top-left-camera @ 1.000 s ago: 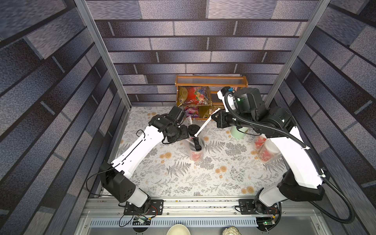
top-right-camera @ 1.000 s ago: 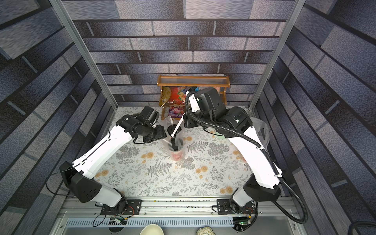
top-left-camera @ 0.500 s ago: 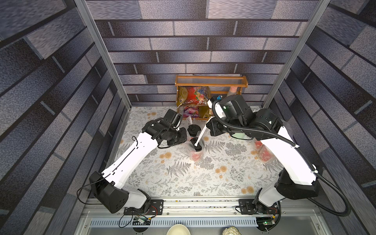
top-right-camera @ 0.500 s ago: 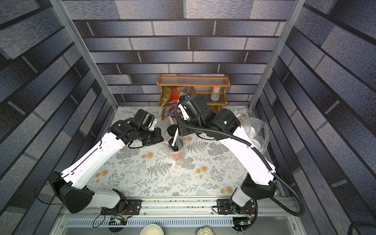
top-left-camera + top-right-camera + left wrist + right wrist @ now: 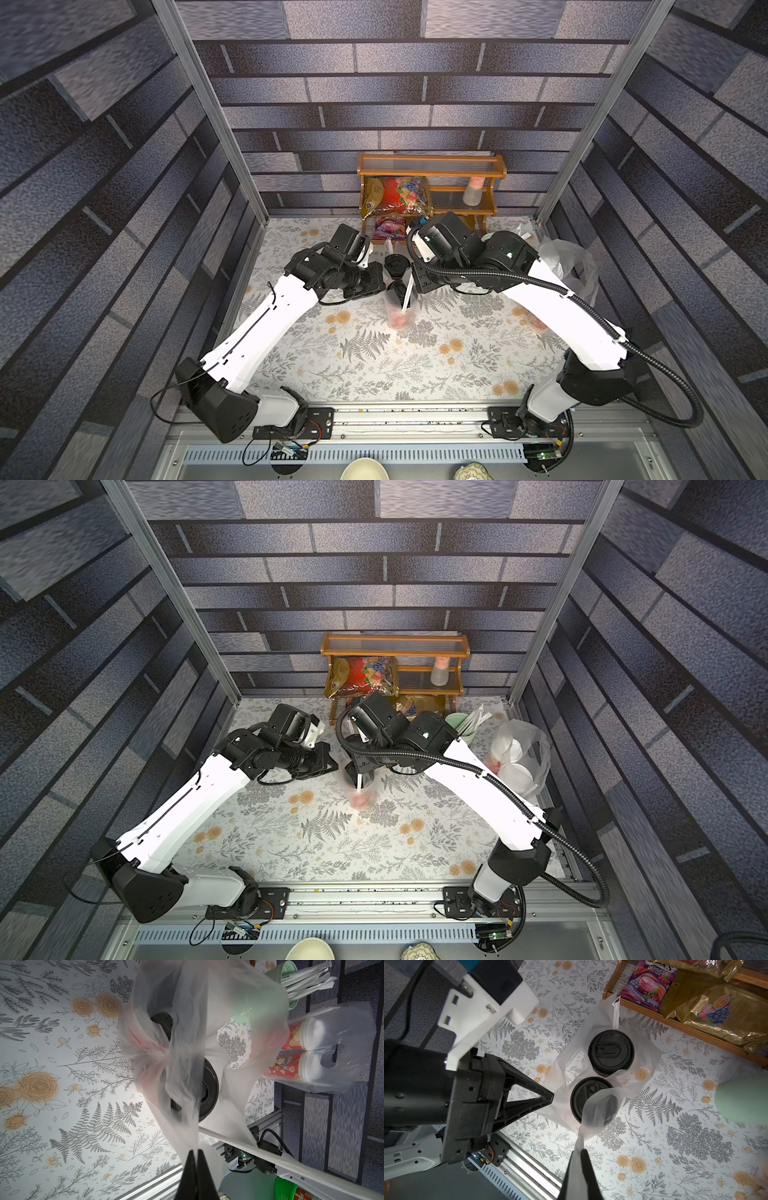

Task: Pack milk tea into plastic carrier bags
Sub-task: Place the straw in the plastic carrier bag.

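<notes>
Clear bag [image 5: 564,1084] holds two black-lidded cups [image 5: 610,1052] standing upright; left fingers [image 5: 192,1157] and right fingers [image 5: 584,1156] pinch it tight. Right wrist view misses the bagged white-lidded cups [image 5: 313,1032]

Floral table [image 5: 332,845], 2 bags [image 5: 536,750] (plus shelf [image 5: 395,646])

The left gripper [image 5: 329,766] and right gripper [image 5: 360,766] meet above a clear carrier bag [image 5: 362,791] at the centre of the table [image 5: 316,854], with red showing inside. At 3 o'clock, a second bag [image 5: 540,746] holds 2 white-lidded cups [image 5: 512,748]. A wooden shelf [image 5: 395,646] stands at 12 o'clock.
</notes>
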Available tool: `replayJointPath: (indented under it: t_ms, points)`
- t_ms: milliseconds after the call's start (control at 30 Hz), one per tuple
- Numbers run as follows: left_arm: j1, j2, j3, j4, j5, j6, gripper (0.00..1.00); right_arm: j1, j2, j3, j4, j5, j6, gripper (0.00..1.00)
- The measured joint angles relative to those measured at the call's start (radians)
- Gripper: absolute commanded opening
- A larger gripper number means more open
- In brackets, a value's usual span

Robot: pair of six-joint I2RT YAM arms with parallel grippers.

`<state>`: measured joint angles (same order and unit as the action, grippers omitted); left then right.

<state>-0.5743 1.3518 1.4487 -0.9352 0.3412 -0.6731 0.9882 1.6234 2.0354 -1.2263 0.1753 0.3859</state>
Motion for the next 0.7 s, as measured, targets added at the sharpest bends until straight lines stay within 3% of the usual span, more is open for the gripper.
replayJointPath:
  t_ms: [700]
  points:
    - [0.01, -0.014, -0.032, 0.016, 0.018, 0.004, 0.0, 0.087, 0.024, -0.397, 0.293, 0.037, 0.002, 0.0]
